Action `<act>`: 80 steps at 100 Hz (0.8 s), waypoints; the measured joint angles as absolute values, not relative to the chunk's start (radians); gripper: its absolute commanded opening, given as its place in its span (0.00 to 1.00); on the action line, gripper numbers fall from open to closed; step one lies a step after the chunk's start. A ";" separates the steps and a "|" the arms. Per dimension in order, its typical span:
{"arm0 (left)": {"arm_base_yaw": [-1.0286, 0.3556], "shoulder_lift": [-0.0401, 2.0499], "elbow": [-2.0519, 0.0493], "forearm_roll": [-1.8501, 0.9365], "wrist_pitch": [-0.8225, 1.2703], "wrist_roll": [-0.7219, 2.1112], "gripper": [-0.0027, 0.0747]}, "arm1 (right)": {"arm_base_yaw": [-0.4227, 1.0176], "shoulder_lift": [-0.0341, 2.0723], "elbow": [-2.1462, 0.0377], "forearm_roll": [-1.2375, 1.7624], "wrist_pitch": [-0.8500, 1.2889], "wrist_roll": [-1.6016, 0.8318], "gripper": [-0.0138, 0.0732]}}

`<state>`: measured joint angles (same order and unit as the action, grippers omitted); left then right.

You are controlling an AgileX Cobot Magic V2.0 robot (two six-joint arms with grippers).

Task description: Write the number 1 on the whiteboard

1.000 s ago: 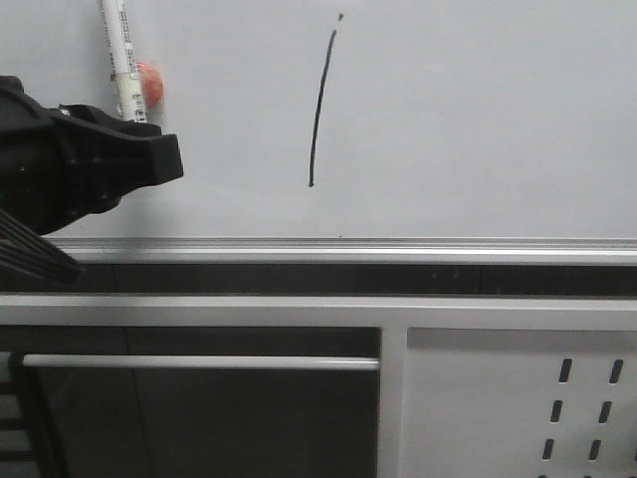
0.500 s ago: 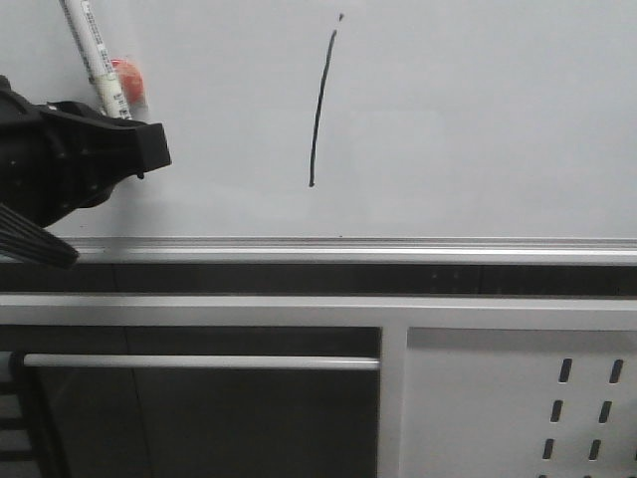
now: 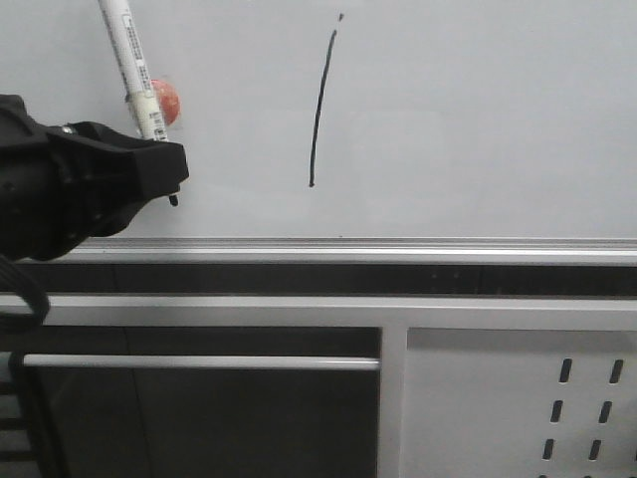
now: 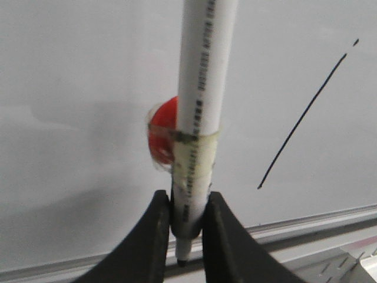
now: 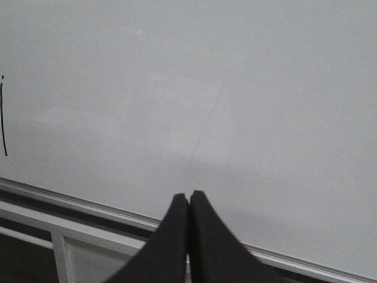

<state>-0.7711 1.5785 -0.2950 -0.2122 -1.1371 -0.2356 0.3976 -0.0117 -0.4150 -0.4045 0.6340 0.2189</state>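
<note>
The number 1 (image 3: 318, 105) is a thin black, slightly curved stroke with a dot above it on the whiteboard (image 3: 478, 119). It also shows in the left wrist view (image 4: 300, 118) and at the edge of the right wrist view (image 5: 3, 118). My left gripper (image 3: 167, 177) is shut on a white marker pen (image 3: 131, 62), to the left of the stroke; the pen's dark tip points down below the fingers (image 4: 182, 259). An orange-red blob (image 3: 165, 100) sits behind the pen. My right gripper (image 5: 188, 197) is shut and empty before bare whiteboard (image 5: 235, 88).
A silver aluminium rail (image 3: 398, 247) edges the whiteboard below. Under it are a grey frame with a horizontal bar (image 3: 199, 362) and a white perforated metal panel (image 3: 557, 418) at the lower right.
My left gripper swung left with the pen, then came back right and a little lower. The pen has tilted. The stroke is the same.
</note>
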 measured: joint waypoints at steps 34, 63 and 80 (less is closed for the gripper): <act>-0.674 1.580 -0.263 0.055 -1.137 -0.390 0.01 | 0.398 -0.012 -0.415 -0.404 0.634 0.219 0.10; -0.501 1.580 -0.290 0.373 -1.137 -0.407 0.01 | 0.398 -0.012 -0.415 -0.404 0.634 0.219 0.10; -0.431 1.580 -0.325 0.485 -1.137 -0.429 0.01 | 0.398 -0.012 -0.415 -0.404 0.634 0.219 0.10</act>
